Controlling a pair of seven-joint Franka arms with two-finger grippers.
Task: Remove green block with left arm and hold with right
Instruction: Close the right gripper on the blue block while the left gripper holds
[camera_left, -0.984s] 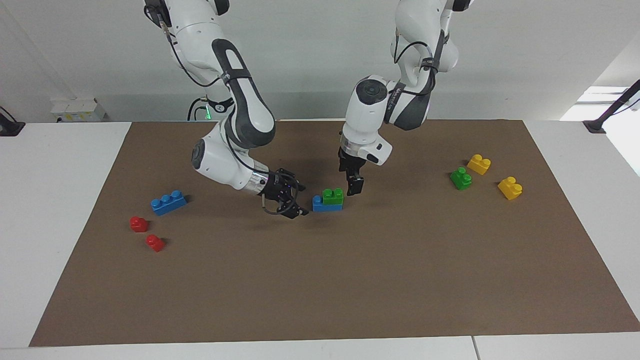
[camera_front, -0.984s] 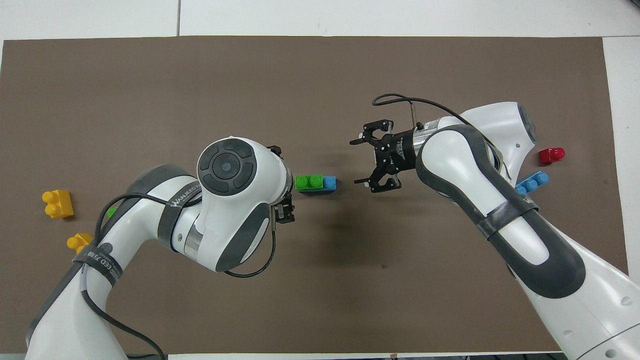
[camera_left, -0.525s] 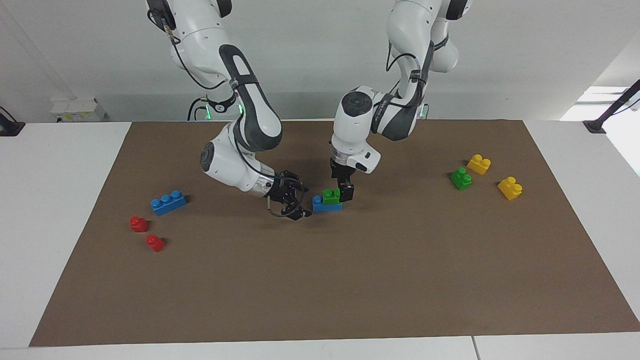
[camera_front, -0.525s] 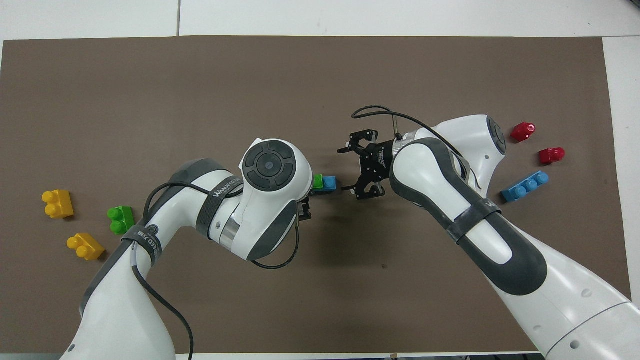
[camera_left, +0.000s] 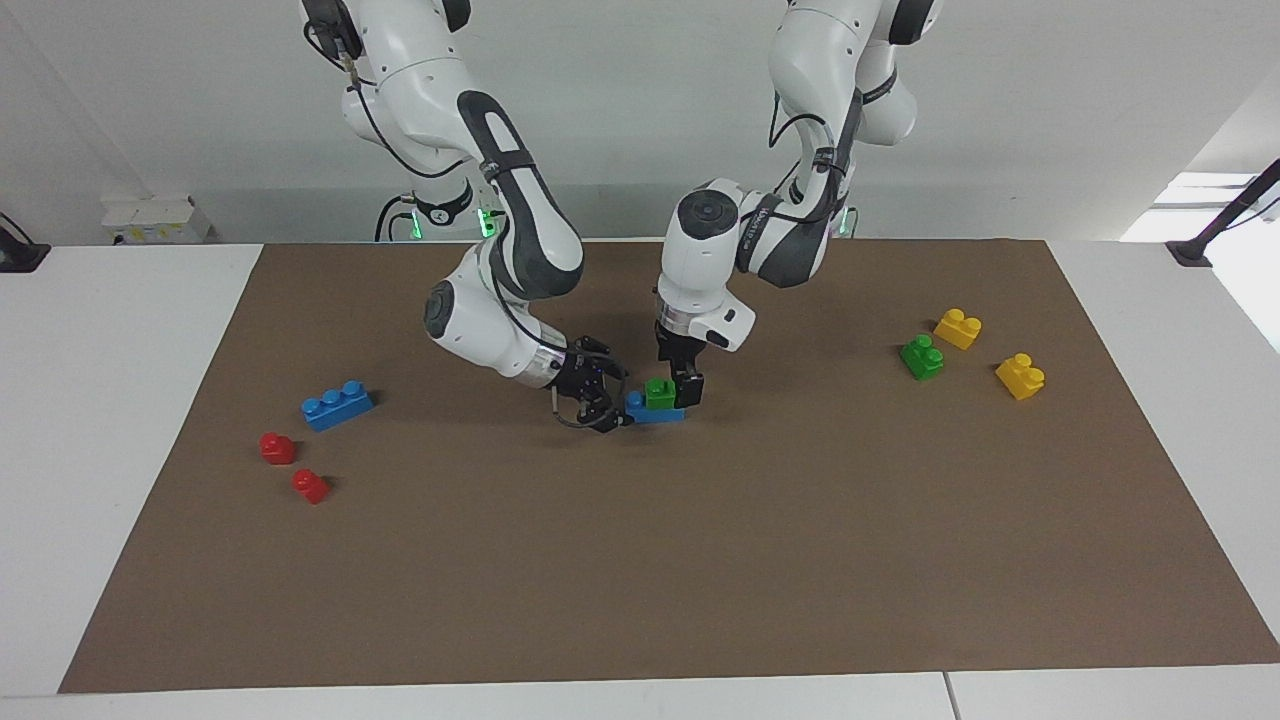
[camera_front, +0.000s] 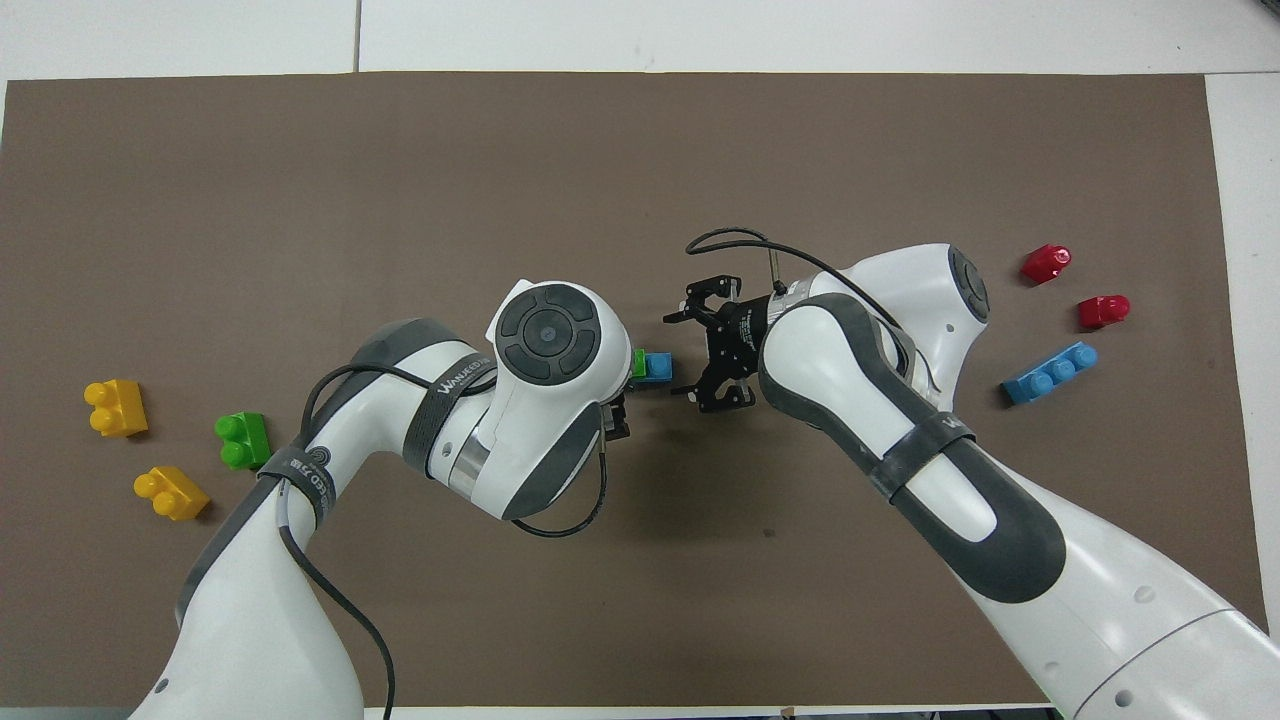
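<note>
Facing view: green block (camera_left: 660, 391) sits mid-counter (camera_left: 640, 560), stacked on the blue brick (camera_left: 652, 410), over the end toward my left arm. The stack's long axis runs 3–9 o'clock. My left hand (camera_left: 686, 386) is down low w/ fingers wide. The block is at 9 o'clock from it, just beside the one finger (camera_left: 691, 388) I can see. Can't tell if there's contact, or if the other finger is round the block. My right hand (camera_left: 614, 401) is low and tilted about halfway, jaws wide and holding nothing. The blue brick's bare end is at 3 o'clock from it, right at the mouth of the jaws.

Overhead view: sides flip. My left wrist covers most of the green block (camera_front: 638, 362), only a sliver shows, so it gives no read on the grip. The blue brick's free end (camera_front: 658, 367) pokes out at 9 o'clock from my right hand (camera_front: 678, 356), whose tips stand either side of the brick's line, not closed.

My read: both hands are about equally close, one per end of the stack. Next the right pinches blue across its short width, the left takes green, then pulls up. A loose green brick (camera_left: 922, 357) by the yellow ones isn't the target.
</note>
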